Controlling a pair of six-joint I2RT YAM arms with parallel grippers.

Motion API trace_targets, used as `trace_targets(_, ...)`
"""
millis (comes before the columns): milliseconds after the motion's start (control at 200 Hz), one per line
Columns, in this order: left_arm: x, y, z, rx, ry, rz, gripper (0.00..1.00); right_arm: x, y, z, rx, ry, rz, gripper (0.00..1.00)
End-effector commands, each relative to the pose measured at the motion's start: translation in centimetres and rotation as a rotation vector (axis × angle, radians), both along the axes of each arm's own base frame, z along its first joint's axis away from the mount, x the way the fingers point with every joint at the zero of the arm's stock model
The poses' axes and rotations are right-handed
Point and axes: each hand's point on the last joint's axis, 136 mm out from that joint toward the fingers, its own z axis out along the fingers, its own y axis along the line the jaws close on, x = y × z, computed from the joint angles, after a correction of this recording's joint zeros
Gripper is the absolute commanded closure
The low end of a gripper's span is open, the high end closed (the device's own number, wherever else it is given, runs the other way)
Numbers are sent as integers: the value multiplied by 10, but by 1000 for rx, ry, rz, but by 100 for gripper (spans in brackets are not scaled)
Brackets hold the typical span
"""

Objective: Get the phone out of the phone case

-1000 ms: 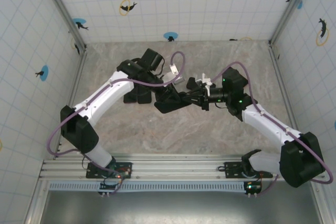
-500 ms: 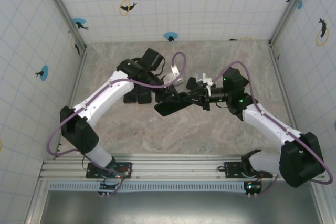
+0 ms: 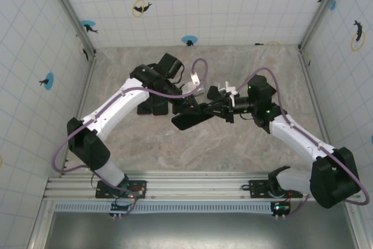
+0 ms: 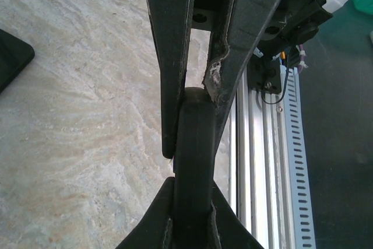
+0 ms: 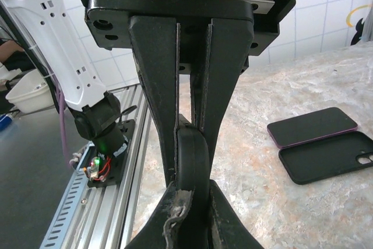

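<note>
A black phone case (image 3: pixel 187 118) hangs in mid-air over the middle of the table, held by both grippers near its right end. My left gripper (image 3: pixel 187 105) is shut on its long edge and my right gripper (image 3: pixel 213 111) on its right end. In the left wrist view the phone case (image 4: pixel 193 150) stands edge-on, pinched by the left gripper (image 4: pixel 192 183), with the right arm's fingers (image 4: pixel 172 56) clamping its far end. In the right wrist view the right gripper (image 5: pixel 193 186) squeezes the phone case (image 5: pixel 192 153). Edge-on, the phone inside cannot be made out.
A separate phone with a purple rim (image 5: pixel 312 126) and an empty black case (image 5: pixel 327 158) (image 3: pixel 152 107) lie flat on the marble table (image 3: pixel 233 150), under the left arm. An aluminium rail (image 3: pixel 192 182) runs along the near edge. Tiled walls enclose the table.
My left gripper has closed onto the case's long edge. The case has tipped slightly toward the front. The right gripper has kept its grip.
</note>
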Motion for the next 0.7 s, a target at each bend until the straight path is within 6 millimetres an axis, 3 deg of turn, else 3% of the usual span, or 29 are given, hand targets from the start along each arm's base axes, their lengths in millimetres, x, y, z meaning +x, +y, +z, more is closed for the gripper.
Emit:
trace_targets(0,0,-8,12,-39,41,12,100,11,3,28,49,-149,-3,84)
trace_targets(210,5,-12,20,-68,26,38,100,22,-4,25,45,-152,-73,61)
trace_targets(380,16,-14,17,-55,27,89,100,32,-15,37,88,-170,-164,40)
trace_targets(540,44,-21,26,-102,8,229,100,47,-32,44,131,-146,-313,33)
trace_targets(696,77,-23,47,-224,-3,430,100,68,-62,47,226,-83,-526,28)
